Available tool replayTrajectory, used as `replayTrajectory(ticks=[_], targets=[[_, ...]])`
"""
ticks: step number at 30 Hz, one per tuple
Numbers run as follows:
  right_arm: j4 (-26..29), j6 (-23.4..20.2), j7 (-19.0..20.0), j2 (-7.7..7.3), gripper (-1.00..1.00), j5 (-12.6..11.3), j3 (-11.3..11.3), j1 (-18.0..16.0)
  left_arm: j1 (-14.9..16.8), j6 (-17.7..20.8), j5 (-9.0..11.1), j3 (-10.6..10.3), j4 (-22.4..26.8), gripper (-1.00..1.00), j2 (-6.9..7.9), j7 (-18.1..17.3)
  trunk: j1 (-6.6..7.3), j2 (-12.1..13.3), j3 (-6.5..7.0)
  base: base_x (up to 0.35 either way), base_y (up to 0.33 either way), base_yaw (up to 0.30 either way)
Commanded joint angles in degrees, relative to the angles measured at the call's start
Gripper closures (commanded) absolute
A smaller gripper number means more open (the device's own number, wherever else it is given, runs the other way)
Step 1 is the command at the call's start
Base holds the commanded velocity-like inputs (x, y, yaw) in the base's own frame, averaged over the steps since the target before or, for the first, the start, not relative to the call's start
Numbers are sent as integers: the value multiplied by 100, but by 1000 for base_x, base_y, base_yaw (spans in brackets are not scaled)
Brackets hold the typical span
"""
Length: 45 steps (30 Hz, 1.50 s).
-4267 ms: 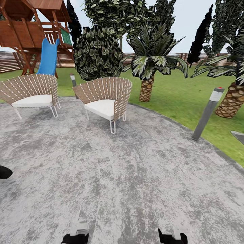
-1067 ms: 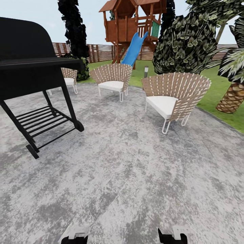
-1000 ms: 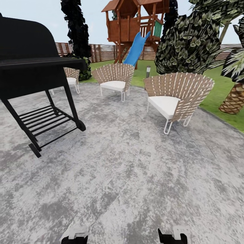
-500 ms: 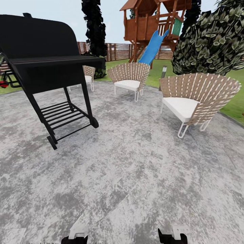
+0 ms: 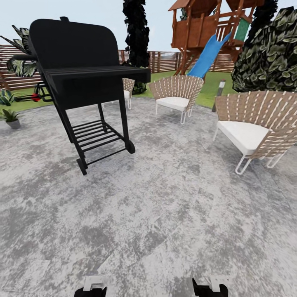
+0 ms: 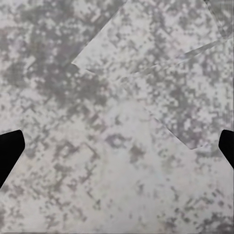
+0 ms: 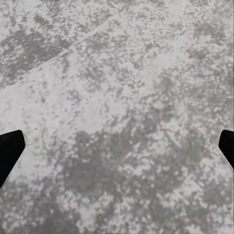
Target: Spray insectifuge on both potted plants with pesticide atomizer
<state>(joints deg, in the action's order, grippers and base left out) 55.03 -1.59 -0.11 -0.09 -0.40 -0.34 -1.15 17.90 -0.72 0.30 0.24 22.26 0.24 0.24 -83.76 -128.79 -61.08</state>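
Underfoot, mottled grey patio (image 5: pixel 165 214); boxy black barbecue (image 5: pixel 82 66); slatted wicker chairs (image 5: pixel 255 119).

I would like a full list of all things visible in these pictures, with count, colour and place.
Barbecue grill: one, black, on the patio at left.
Woven chairs: three, tan with white cushions, along the patio's far edge and right side.
Potted plant: one, green leaves in a grey pot, far left patio edge.
Playhouse with slide: one, brown wood, blue slide, on the lawn behind.
Bollard lamp: one, grey, between the chairs.
Fence: brown slats, background.
Patio: mottled grey paving.
Left gripper: black fingers, open, over the paving.
Right gripper: black fingers, open, over the paving.
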Motion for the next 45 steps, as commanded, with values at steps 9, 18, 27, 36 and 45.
replayTrajectory(ticks=[9, 18, 27, 36, 45], targets=[[8, -17, -2, 1, -100, 4, -1, 0, 3, -8, 5, 2, -10, -100, 2, 2, 0, -2, -28, 267, 0, 262], [8, -17, -1, 1, -100, 9, -1, 0, 3, -8, 5, 2, -19, -100, 2, 2, 0, -2, -52, 342, 0, 262], [8, -17, 1, 1, -100, 10, -1, 0, 3, -8, 12, 2, -24, -100, 2, 2, 0, -2, -75, 340, 78, 262], [8, -17, 0, 1, -100, 7, -1, 0, 3, -8, 15, 2, -29, -100, 2, 2, 0, -2, -99, 251, 253, 262], [8, -17, 0, 1, -100, 2, -1, 0, 3, -8, 15, 2, -29, -100, 2, 2, 0, -2, -119, 46, 328, 230]])
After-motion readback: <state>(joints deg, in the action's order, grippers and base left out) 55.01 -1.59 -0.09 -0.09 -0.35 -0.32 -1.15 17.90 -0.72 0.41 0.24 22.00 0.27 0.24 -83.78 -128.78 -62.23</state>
